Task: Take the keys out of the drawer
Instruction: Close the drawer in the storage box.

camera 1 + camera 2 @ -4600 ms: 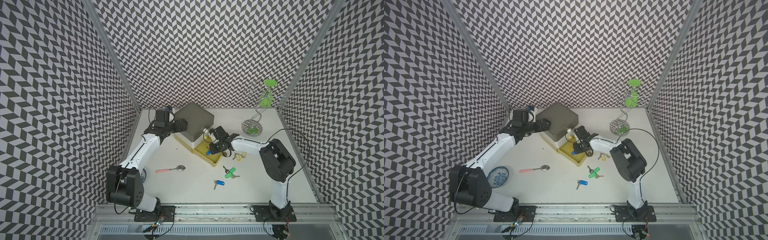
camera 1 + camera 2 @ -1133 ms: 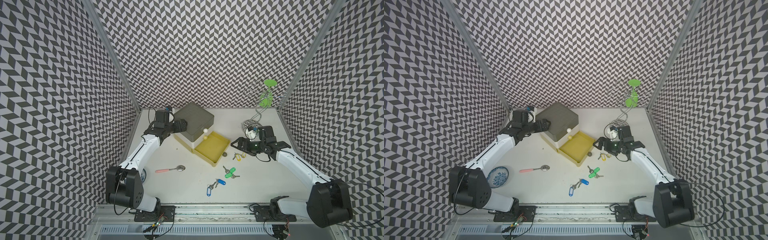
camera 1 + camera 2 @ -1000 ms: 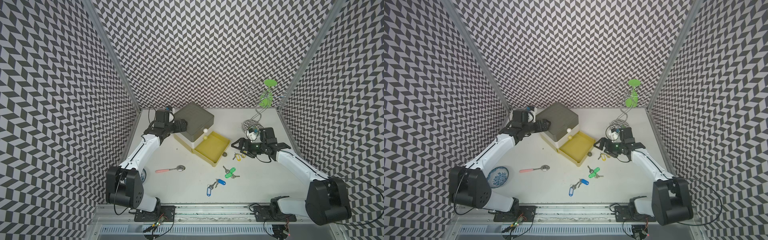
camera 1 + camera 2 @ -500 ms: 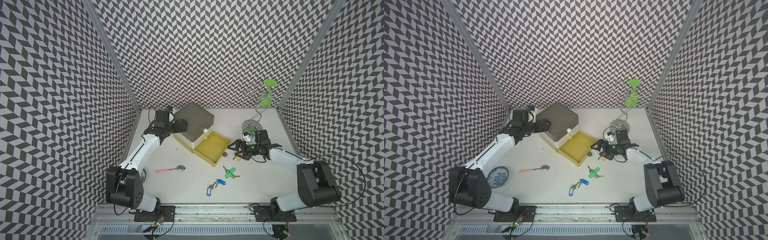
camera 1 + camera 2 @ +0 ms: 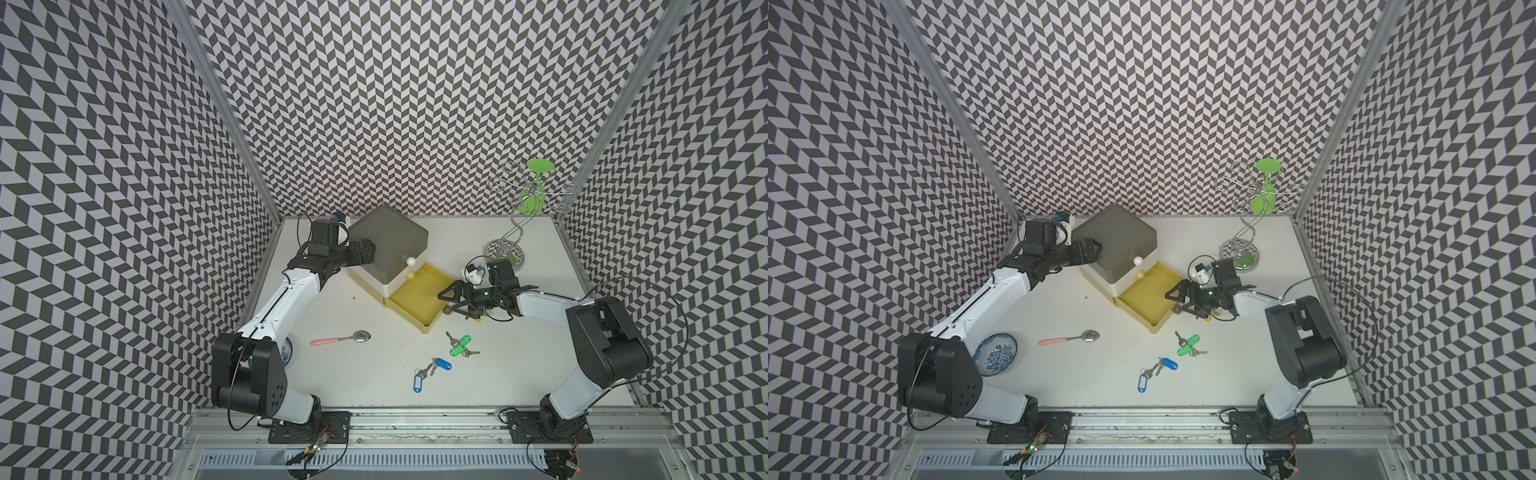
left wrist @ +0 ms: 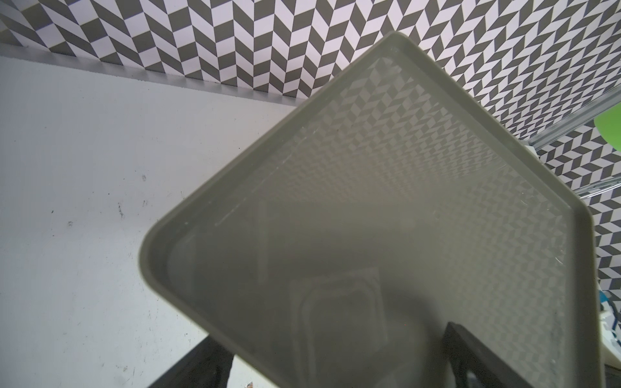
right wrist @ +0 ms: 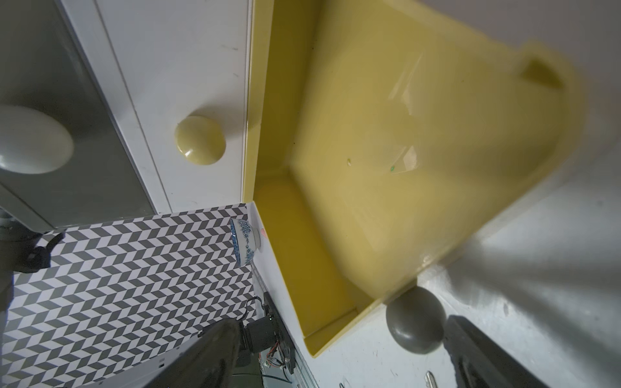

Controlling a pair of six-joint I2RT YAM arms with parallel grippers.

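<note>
right hand, released and empty, is back at the grey knob of the yellow drawer, which now shows bare inside; green- and blue-tagged keys lie out on the surface near it, so removal looks complete, closing likely next.

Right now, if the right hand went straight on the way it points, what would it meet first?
Likely the grey knob on the yellow drawer, ahead between the fingers of the open right hand; depth is unclear.
</note>
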